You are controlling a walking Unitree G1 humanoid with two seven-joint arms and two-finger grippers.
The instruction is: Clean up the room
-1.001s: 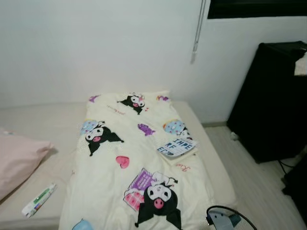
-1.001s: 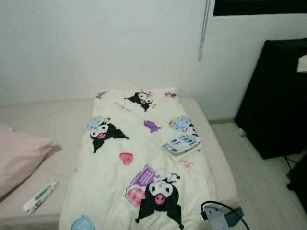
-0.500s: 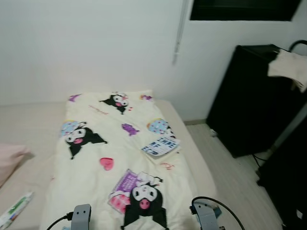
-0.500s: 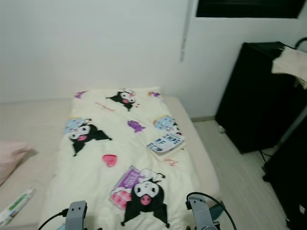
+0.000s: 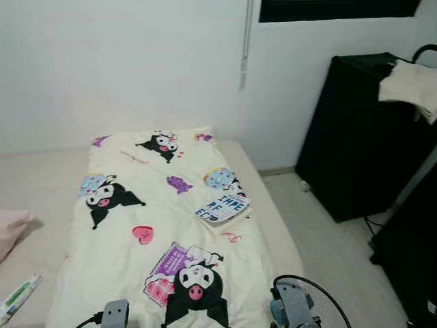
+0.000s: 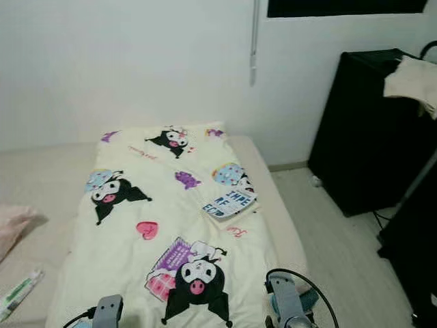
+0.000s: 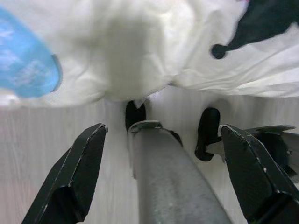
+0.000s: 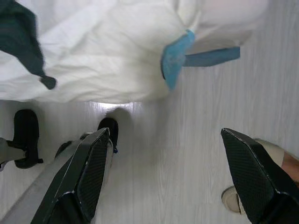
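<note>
A cream blanket [image 5: 157, 225] printed with black cartoon figures covers the bed. On it, near its right edge, lies a magazine [image 5: 222, 207] with blue lettering. A white and green tube [image 5: 17, 299] rests on the bare mattress at the near left. Both arms hang low at the foot of the bed, their silver wrists [image 5: 290, 311] just above the picture's lower edge. My left gripper [image 7: 163, 128] is open over the pale floor, holding nothing. Just as open and unloaded, my right gripper [image 8: 164, 133] points down at the floor beside the blanket's hanging edge [image 8: 117, 60].
A pink pillow [image 5: 10, 229] lies at the bed's left. A tall black cabinet [image 5: 355, 137] stands right of the bed, a cream cloth [image 5: 410, 85] draped on it. Pale wood floor [image 5: 328, 239] runs between them. What looks like a person's foot [image 8: 232, 198] is behind my right finger.
The camera has swung to the right, so the bed sits further left and more of the cabinet shows. My left silver wrist has come into view at the bottom.
</note>
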